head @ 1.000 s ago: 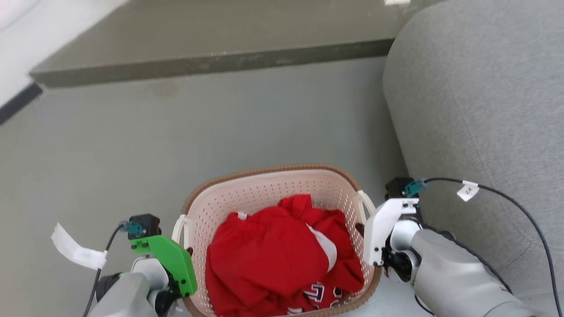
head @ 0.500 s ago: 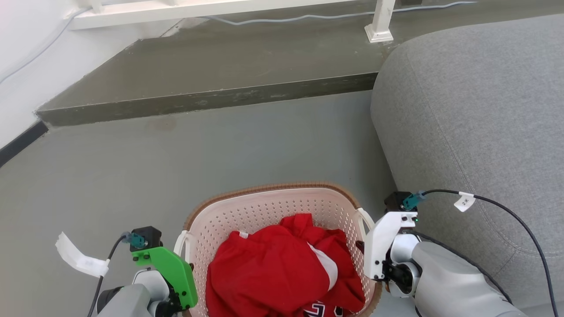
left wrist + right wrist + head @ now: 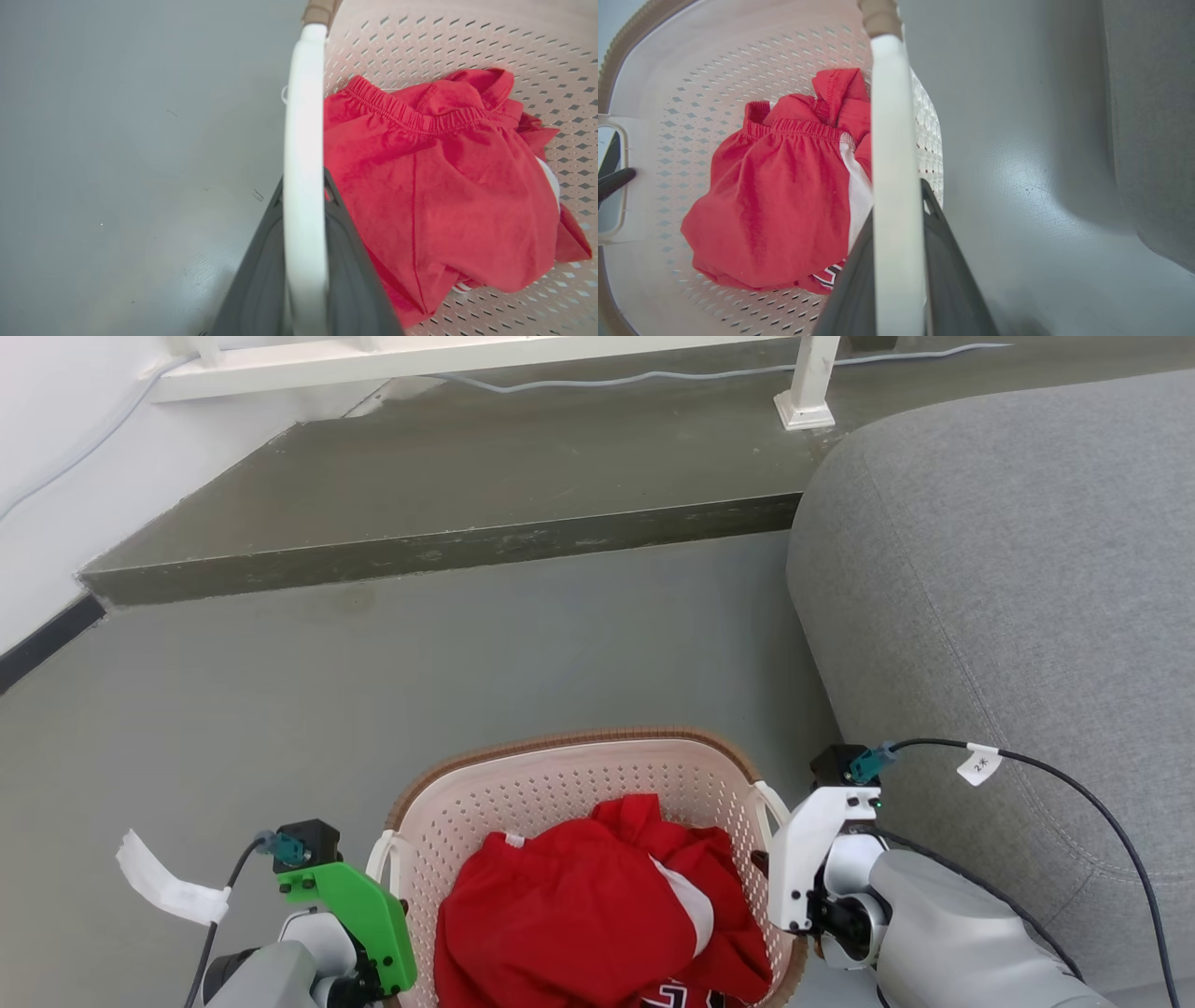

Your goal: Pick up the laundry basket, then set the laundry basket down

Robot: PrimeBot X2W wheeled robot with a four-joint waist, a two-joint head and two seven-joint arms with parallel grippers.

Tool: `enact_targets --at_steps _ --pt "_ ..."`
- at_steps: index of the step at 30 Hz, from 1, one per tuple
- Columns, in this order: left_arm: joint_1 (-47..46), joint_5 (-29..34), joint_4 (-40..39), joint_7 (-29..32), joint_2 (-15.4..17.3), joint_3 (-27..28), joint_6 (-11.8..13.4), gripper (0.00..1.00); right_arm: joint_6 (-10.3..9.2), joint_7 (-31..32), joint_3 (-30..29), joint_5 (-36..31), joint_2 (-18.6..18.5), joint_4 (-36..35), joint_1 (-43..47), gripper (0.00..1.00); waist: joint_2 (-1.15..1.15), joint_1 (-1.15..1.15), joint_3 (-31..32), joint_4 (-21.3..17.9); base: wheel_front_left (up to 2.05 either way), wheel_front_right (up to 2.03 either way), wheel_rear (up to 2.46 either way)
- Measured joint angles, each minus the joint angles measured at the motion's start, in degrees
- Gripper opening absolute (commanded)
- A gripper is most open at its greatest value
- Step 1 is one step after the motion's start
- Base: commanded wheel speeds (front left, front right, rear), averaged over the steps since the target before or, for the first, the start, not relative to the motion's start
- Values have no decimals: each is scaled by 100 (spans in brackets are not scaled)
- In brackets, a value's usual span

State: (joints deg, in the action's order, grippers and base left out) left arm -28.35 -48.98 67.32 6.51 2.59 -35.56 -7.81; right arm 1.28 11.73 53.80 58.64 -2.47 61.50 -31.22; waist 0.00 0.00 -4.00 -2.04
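1. Currently the grey sofa (image 3: pixel 1008 569) sits just beside my right arm, so a swing that way could bump it.
2. The laundry basket (image 3: pixel 579 784) seems to hang between both arms over the floor (image 3: pixel 373 691); uneven lowering would tilt it.
3. Red clothes (image 3: pixel 579 915) heaped inside could then shift or spill.
4. My left gripper (image 3: pixel 303 186) and right gripper (image 3: pixel 896 196) have their jaws clamped on the left handle (image 3: pixel 303 116) and right handle (image 3: pixel 889 116); the smooth loops might slip.

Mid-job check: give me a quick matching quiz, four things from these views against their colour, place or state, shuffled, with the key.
1. laundry basket
2. red clothes
3. sofa
4. left tool

A. grey, on the robot's right
B. closed on a side handle of the basket
C. cream, perforated walls
D. heaped inside the basket

Pairs: 1-C, 2-D, 3-A, 4-B
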Motion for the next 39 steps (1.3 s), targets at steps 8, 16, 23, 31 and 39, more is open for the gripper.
enact_targets --at_steps 8,16,23,31,39 --pt "-1 -1 2 0 0 0 0 0 -42 -1 41 52 -1 -11 0 0 0 0 -19 -1 0 0 0" --pt "-1 -2 12 0 0 -1 0 0 -48 -1 85 88 -9 -33 0 0 0 0 -50 0 0 0 0" --pt "-1 -9 13 0 0 -1 0 0 -71 -8 123 104 -11 -48 -1 0 0 0 -81 4 0 0 0" --pt "-12 -9 2 -1 9 0 0 0 -89 -8 169 136 -22 -77 -20 0 0 0 -177 9 0 0 0" --pt "-54 -9 -75 -62 38 1 0 0 -132 -63 204 144 -45 -142 -130 0 0 0 -378 11 0 0 0"
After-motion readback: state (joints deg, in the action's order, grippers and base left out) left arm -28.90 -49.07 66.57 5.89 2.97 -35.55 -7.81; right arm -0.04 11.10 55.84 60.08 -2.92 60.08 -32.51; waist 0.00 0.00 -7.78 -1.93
